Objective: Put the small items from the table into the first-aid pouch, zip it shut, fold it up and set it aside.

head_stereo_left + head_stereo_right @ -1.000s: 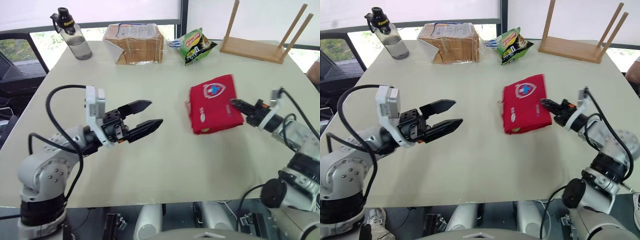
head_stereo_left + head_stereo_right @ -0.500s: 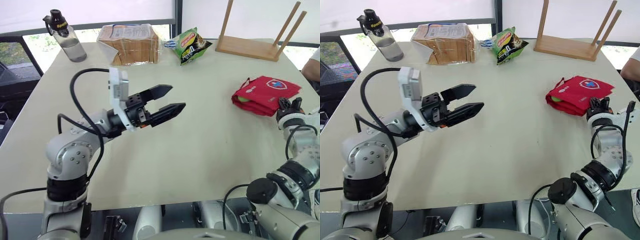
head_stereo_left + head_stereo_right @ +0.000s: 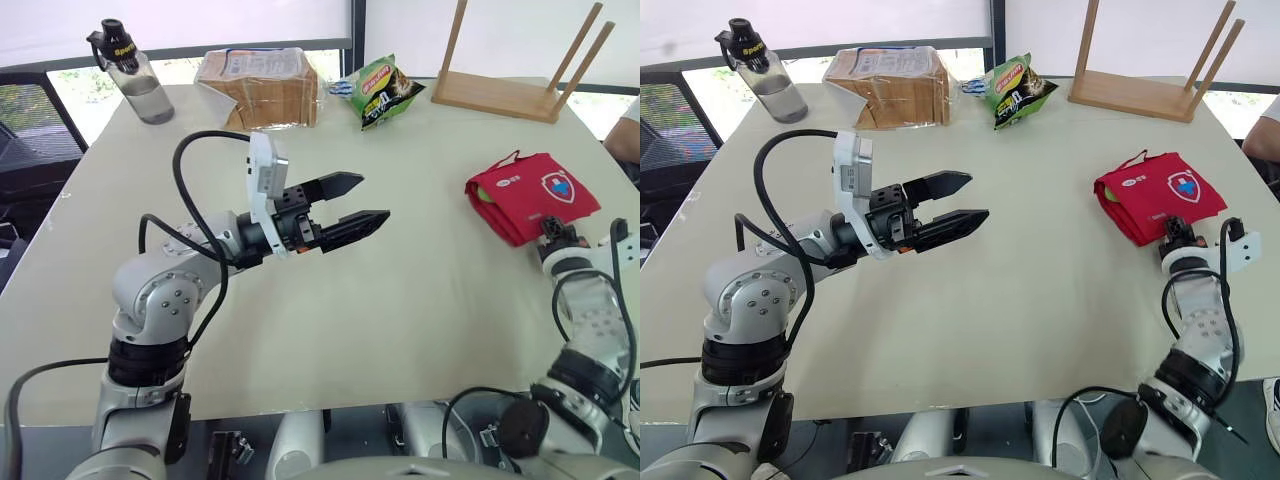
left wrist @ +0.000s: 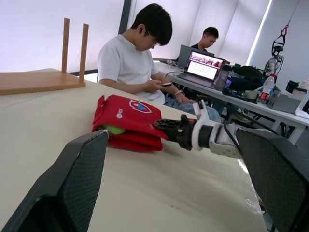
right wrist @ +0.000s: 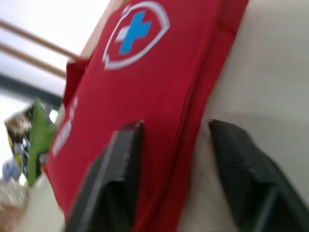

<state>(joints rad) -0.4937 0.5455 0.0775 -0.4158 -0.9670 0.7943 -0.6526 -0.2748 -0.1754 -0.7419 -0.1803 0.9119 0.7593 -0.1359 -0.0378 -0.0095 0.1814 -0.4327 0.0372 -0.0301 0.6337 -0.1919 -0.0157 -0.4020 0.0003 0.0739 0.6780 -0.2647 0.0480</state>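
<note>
Setting aside looks nearly finished: the folded red fabric first-aid pouch (image 3: 532, 195) lies just ahead of the spread right gripper (image 3: 1176, 228), which should retreat without dragging it; the left gripper (image 3: 374, 197) hovers spread.

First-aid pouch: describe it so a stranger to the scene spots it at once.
On the beige table, look on the robot's right, nearer than the wooden rack. The first-aid pouch lies folded there, by the right gripper: the only red thing, marked with a white shield and blue cross.
</note>
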